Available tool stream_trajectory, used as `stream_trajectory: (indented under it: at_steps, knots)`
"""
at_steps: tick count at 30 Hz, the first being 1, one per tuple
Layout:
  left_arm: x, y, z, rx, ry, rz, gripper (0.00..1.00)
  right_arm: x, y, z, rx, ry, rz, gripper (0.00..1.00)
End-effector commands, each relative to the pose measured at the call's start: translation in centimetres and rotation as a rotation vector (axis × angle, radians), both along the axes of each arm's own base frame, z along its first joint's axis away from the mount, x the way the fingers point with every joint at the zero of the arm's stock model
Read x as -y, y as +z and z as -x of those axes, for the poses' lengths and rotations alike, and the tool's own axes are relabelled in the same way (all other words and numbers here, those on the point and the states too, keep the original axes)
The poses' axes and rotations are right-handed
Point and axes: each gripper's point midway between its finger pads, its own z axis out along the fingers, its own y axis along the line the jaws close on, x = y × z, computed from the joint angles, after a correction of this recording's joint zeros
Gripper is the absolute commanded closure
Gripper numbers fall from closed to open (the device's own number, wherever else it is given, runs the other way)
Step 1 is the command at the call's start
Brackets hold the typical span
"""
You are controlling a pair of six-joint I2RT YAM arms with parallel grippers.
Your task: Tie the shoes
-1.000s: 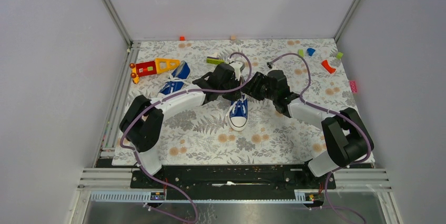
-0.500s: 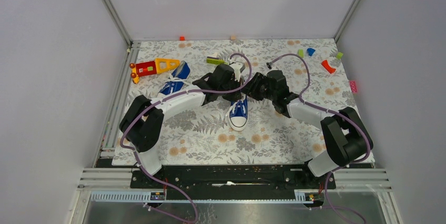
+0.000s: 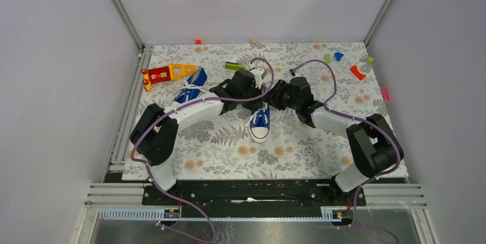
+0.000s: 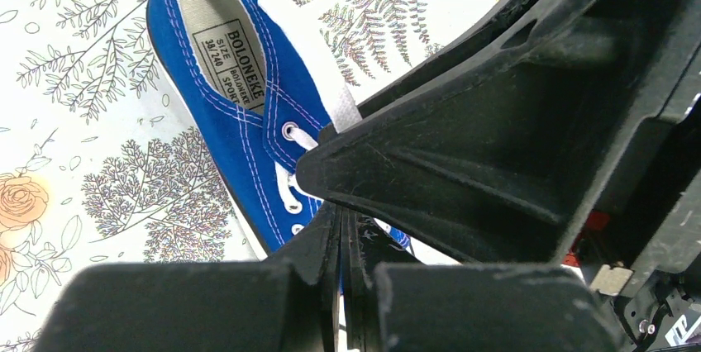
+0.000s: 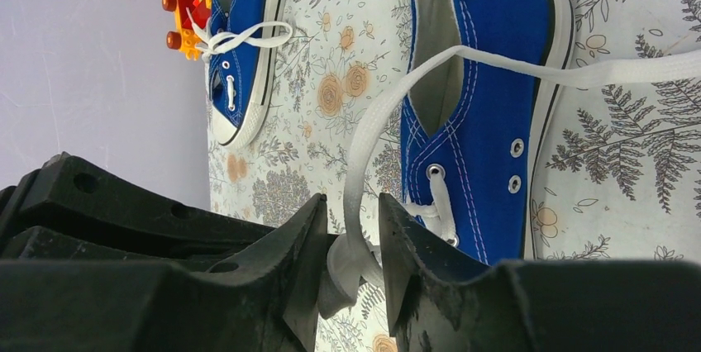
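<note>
"Where is the shoe [image 5: 488, 121]?"

"Just beyond my right claw [image 5: 351, 224], its lace [image 5: 364, 145] running between my fingers [image 5: 413, 244]; gripped or loose, I cannot tell. My left claw [image 4: 343, 244], clenched tight, hangs right over it."

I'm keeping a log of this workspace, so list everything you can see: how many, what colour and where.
centre sneaker: 1, blue with white toe cap, mid-table
second sneaker: 1, blue, back left beside the toy
toy: 1, red, orange and yellow, back left
stick: 1, green, back centre
back-edge blocks: 2, orange and tan, far edge
scattered pieces: 5, two green, blue, red, pink, back right
table cover: 1, pale floral, under everything
left gripper: 1, black, shut, above the centre sneaker
right gripper: 1, black, jaws apart around a white lace
</note>
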Motion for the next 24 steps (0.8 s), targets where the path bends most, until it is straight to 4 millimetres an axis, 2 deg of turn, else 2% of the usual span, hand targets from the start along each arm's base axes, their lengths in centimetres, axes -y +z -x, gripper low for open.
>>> stream_trajectory:
  at_steps: [1, 9, 15, 22, 24]
  knots:
    - [1.8, 5.2, -1.7, 0.129, -0.012, 0.141, 1.0, -2.5, 1.0, 1.5, 0.001, 0.107, -0.046, 0.63]
    - [2.1, 5.5, -1.7, 0.127, -0.017, 0.162, 1.0, -2.7, 0.8, 1.5, -0.006, 0.108, -0.054, 0.74]
    - [1.5, 5.6, -1.4, 0.129, -0.01, 0.149, 1.0, -2.5, 0.9, 1.4, 0.0, 0.109, -0.039, 0.99]
    - [-2.1, 5.4, -0.5, 0.148, 0.043, 0.077, 0.73, -3.1, 1.7, 1.5, 0.096, 0.24, 0.036, 1.0]
    - [-3.4, 6.0, -0.3, 0.173, 0.069, 0.063, 0.64, -3.5, 1.8, 1.5, 0.127, 0.297, 0.055, 1.0]
